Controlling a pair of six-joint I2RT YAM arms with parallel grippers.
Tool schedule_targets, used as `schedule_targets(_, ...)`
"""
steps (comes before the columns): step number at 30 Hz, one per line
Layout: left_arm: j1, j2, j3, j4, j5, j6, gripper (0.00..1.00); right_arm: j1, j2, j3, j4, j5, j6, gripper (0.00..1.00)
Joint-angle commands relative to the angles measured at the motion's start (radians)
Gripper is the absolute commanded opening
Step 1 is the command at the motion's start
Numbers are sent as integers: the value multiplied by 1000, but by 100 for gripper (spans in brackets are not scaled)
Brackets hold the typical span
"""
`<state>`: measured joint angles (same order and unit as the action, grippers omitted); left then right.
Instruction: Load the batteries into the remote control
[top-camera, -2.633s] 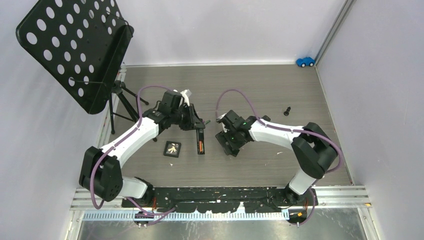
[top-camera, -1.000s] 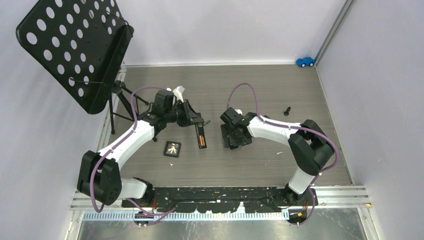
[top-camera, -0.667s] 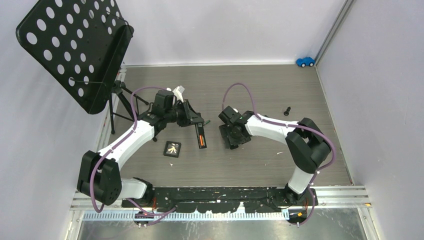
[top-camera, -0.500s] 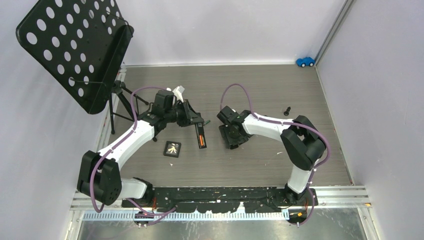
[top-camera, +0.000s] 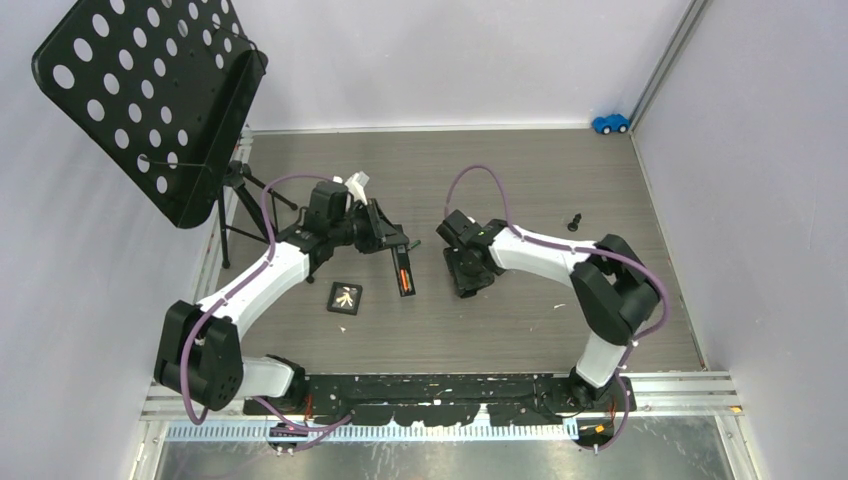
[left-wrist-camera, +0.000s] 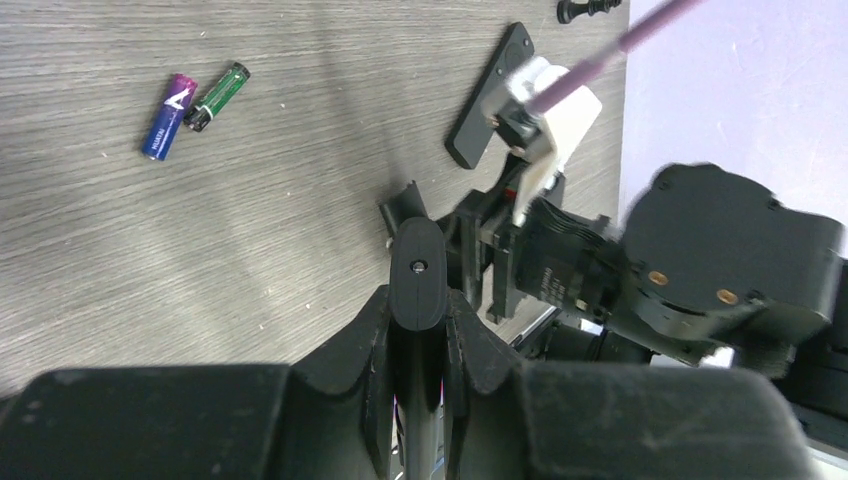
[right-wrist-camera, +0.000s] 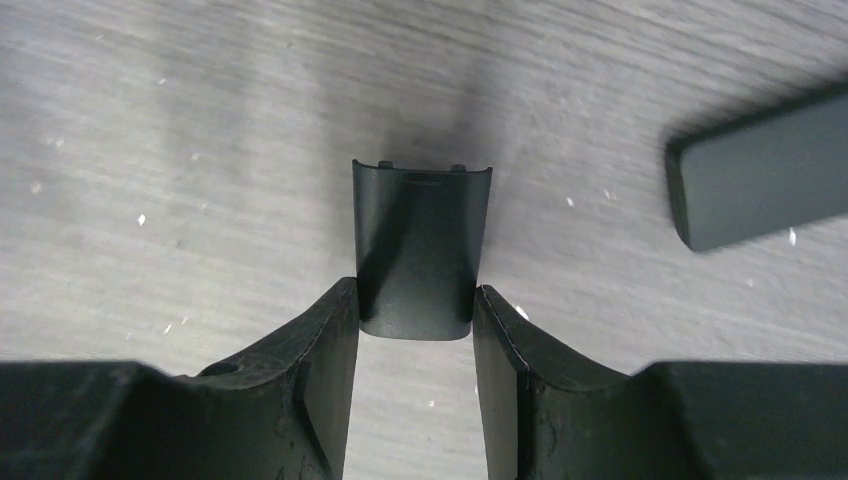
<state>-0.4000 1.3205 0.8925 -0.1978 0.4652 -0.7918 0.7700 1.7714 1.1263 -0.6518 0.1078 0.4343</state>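
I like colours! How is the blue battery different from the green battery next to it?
The blue battery has a purple end; the green battery has a black end. The blue battery looks fatter, the green battery thinner. Both are small cylinders lying flat on the grey table, close together.

The top camera is fixed high above and behind both arm bases, looking steeply down from far enough to take in the whole grey tabletop (top-camera: 520, 170) and both arms. The left wrist camera sits just behind the left tool (left-wrist-camera: 418, 300) and looks forward along the clamped remote (left-wrist-camera: 417, 270), low over the tabletop, towards the right arm (left-wrist-camera: 720, 250), which the top view also shows. The right wrist camera looks almost straight down between the fingers of the right tool (right-wrist-camera: 415, 300), very near the wood grain; a second remote (right-wrist-camera: 760, 170) at its right edge also lies in the left wrist view.
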Motion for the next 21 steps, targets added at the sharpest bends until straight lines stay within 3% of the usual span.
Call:
schedule_targets(1, -27, -32, -28, 154, 14, -45, 0, 0, -190, -25, 24, 6, 39, 35)
schedule_targets(12, -120, -17, -92, 548, -45, -160, 0, 2, -558, -136, 82, -94, 115, 35)
schedule_targets(21, -120, -6, -75, 524, -76, -220, 0, 43, -667, -97, 166, -153, 172, 36)
